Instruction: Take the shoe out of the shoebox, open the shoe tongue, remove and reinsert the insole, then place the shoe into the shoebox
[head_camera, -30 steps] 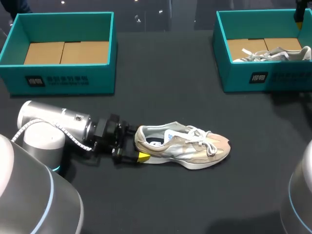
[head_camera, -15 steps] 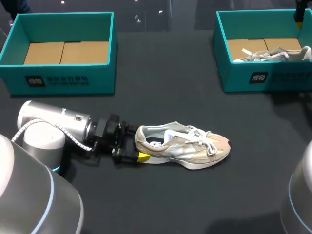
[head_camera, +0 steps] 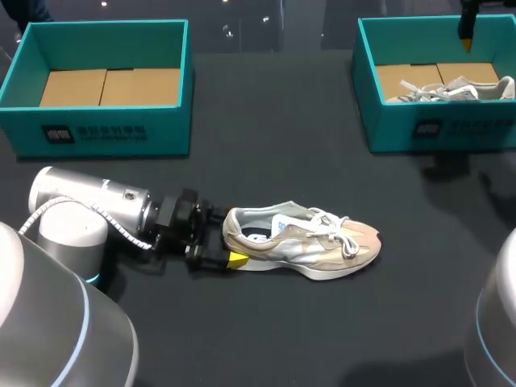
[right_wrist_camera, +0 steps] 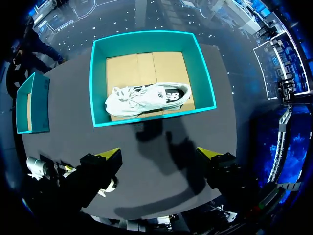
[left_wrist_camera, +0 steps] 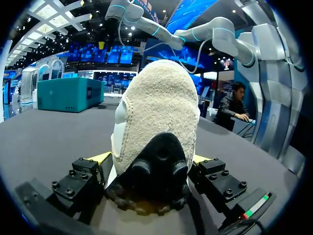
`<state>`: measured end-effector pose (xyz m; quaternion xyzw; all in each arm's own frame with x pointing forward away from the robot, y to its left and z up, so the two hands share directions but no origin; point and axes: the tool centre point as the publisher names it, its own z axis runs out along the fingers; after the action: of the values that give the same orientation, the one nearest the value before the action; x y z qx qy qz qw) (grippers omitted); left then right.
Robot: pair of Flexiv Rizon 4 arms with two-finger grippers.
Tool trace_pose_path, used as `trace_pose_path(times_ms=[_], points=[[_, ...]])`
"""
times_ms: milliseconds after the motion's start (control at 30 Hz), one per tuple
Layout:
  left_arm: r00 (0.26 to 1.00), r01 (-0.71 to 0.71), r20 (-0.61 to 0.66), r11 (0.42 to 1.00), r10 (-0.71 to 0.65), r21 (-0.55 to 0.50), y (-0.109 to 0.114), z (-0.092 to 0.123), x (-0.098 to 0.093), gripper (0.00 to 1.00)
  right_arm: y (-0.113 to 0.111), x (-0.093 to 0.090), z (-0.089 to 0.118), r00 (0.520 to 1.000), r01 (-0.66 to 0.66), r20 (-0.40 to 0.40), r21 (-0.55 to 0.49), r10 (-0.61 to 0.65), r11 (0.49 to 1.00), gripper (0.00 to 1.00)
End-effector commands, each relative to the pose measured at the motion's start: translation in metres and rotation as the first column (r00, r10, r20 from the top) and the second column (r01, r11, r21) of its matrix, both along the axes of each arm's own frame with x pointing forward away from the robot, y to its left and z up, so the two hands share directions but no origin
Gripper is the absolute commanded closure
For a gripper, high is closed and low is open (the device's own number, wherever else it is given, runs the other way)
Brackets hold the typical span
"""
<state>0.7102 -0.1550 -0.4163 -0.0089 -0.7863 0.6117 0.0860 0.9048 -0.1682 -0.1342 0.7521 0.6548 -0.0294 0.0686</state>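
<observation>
1. Nearest the front edge, at left: left arm [head_camera: 89, 205] lying low over the table [head_camera: 266, 339], wrist pointing right.
2. Just past it: left gripper [head_camera: 226, 239] clamped on the heel of the shoe [head_camera: 302, 242], one yellow tip against each side (confirmed from the left wrist view).
3. Mid-table: shoe upright on its sole, toe to the right, laces tied, outside both boxes.
4. Far left: left shoebox [head_camera: 105, 129], teal, open, cardboard floor showing.
5. Far right: right shoebox [head_camera: 387, 121], teal, open, white shoe [head_camera: 451, 89] lying inside.
6. High over the table by that box: right gripper [right_wrist_camera: 157, 153], fingers spread wide, gripping nothing.
</observation>
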Motion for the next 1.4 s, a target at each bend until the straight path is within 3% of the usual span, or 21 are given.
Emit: trace_pose_path(times_ms=[33, 333, 1133, 1267, 1400], points=[[1.000, -0.002, 0.000, 1.000, 0.002, 0.001, -0.003, -0.005, 0.002, 1.00, 0.029, -0.024, 0.003, 0.999, 0.004, 0.031, -0.014, -0.004, 1.000, 0.00], [1.000, -0.002, 0.000, 1.000, 0.002, 0.001, -0.003, -0.005, 0.002, 1.00, 0.091, -0.060, 0.005, 0.999, 0.016, 0.044, 0.025, -0.017, 1.000, 0.00], [1.000, -0.002, 0.000, 1.000, 0.002, 0.001, -0.003, -0.005, 0.002, 1.00, 0.091, -0.060, 0.005, 0.999, 0.016, 0.044, 0.025, -0.017, 1.000, 0.00], [1.000, -0.002, 0.000, 1.000, 0.002, 0.001, -0.003, -0.005, 0.002, 1.00, 0.122, -0.076, 0.001, 0.998, -0.007, 0.066, -0.002, 0.007, 1.000, 0.00], [1.000, -0.002, 0.000, 1.000, 0.002, 0.001, -0.003, -0.005, 0.002, 1.00, 0.152, -0.104, 0.000, 0.994, -0.011, 0.104, 0.000, 0.011, 1.000, 0.00]])
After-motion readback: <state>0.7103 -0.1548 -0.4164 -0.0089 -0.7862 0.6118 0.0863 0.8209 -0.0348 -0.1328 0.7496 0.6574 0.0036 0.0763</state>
